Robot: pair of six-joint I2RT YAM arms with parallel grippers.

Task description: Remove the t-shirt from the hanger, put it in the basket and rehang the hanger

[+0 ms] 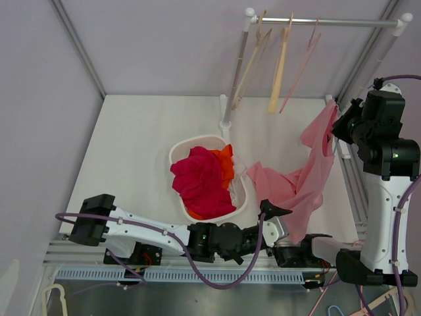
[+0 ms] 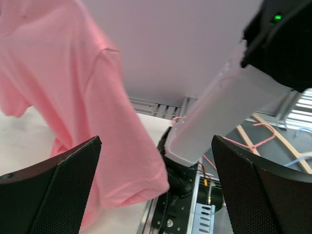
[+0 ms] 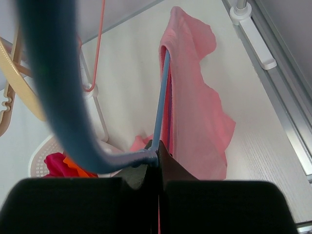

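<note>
The right tool (image 1: 334,125) is raised at the right side of the white surface (image 1: 141,141). In the right wrist view this tool (image 3: 158,157) is pinched narrow on a thin blue plastic hanger (image 3: 161,102), its jaws closed against the hanger's bend. The pale pink cotton t-shirt (image 1: 299,187) is threaded on that hanger. It hangs from the raised tool and falls to the left, and its lower part lies crumpled on the surface near the right edge. From the right wrist, the t-shirt (image 3: 195,112) shows bunched along the hanger's arm with the surface below it.

The left arm lies along the near edge, and its tool (image 1: 273,210) points toward the low end of the shirt. In the left wrist view this tool (image 2: 156,141) stands wide, with the two black fingers (image 2: 53,190) far apart. The t-shirt (image 2: 83,97) hangs beyond and partly between them, but I cannot tell whether either finger touches the cloth.

A white oval plastic basket (image 1: 197,139) sits left of the shirt, in the middle of the surface. It holds a heap of red cloth (image 1: 200,181) with an orange piece (image 1: 225,161) on its far right. At the far side, a white-posted rail (image 1: 329,22) carries two bare wooden hangers (image 1: 279,72) and a pink one.
</note>
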